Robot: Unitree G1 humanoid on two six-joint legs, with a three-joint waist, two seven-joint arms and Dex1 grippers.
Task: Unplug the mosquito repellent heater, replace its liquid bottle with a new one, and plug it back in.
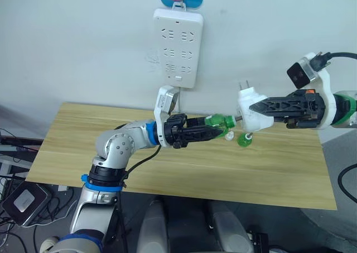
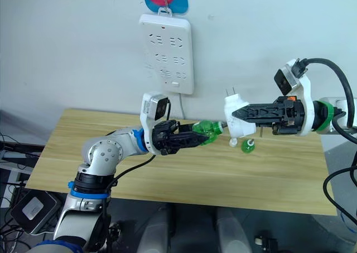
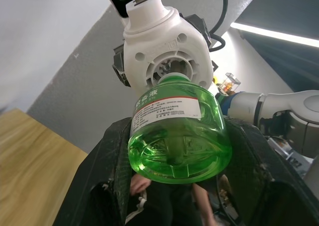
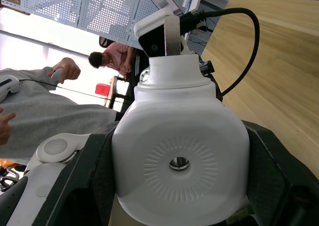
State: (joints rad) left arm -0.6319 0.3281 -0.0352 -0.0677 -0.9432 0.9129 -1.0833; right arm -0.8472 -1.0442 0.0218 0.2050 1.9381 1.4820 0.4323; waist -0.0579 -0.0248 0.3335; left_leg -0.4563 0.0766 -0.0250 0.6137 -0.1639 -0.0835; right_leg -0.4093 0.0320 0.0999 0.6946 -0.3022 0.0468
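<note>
Pale wall backs a wooden table (image 1: pixel 167 169), with a white power strip (image 1: pixel 178 46) hanging from a hook above it and a cord dropping behind the left arm. Cables and a box clutter the floor at the table's left end. Above the table, the left gripper (image 1: pixel 215 131) clamps a green bottle (image 1: pixel 219 121), its neck pointing into the underside of the heater (image 1: pixel 251 112), which the right gripper (image 1: pixel 254 109) clenches with the prongs pointing up. Whether the neck is seated or just touching cannot be told. Another green bottle (image 1: pixel 244 140) and a white cap (image 1: pixel 230 134) lie on the table below, partly hidden. A person sits beyond the rig in the right wrist view.
</note>
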